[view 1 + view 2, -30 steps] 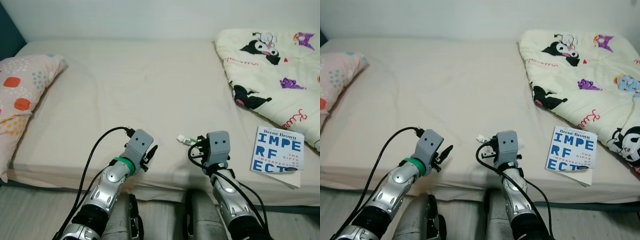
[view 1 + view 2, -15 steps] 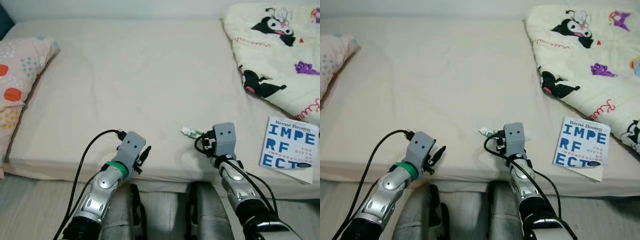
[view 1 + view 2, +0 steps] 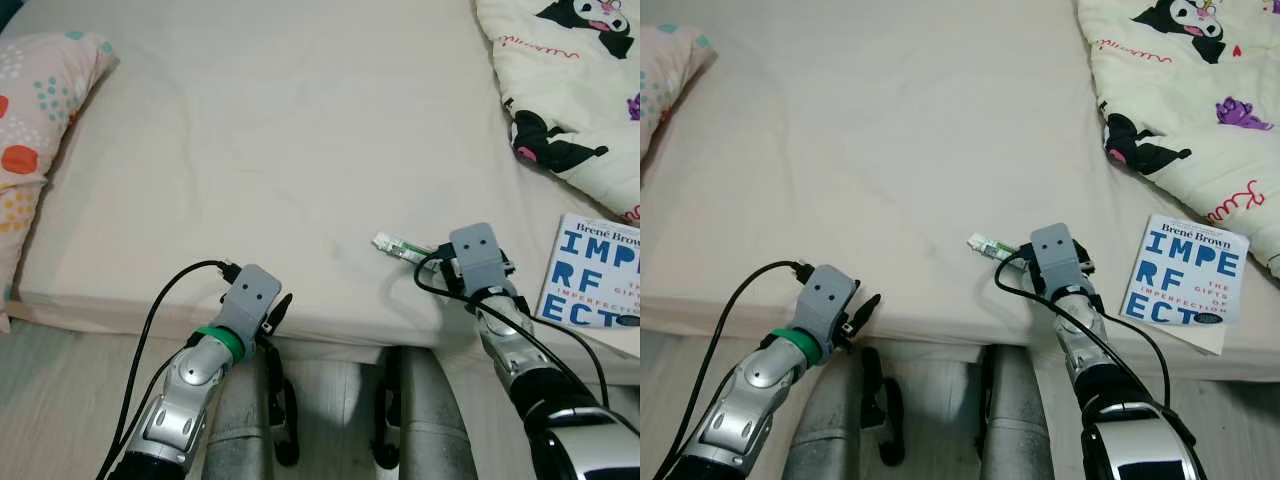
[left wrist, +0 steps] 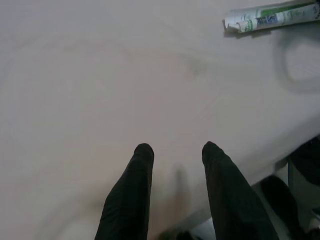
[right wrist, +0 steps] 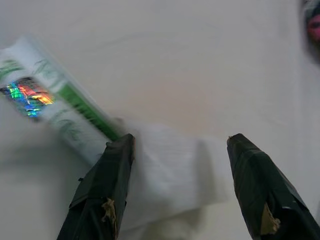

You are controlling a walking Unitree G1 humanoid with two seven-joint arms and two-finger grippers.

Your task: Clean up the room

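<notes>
Tube: we see a white-and-green tube lying on the bed, near its front edge.
Right gripper: our fingers spread wide, straddling the tube's end.
Left gripper: parted, empty, over the sheet.
Book: beside our right arm.

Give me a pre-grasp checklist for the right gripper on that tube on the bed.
1. Right gripper open: ok, fingers spread.
2. Tube between the fingers: not ok, its white end lies there but the body runs off to one side.
3. Tube flat on the bed: ok.
4. Book out of the way: ok, lies apart toward the blanket.
5. Left gripper out of the way: ok, open at the bed edge.
6. Finger contact with tube: cannot tell.
</notes>
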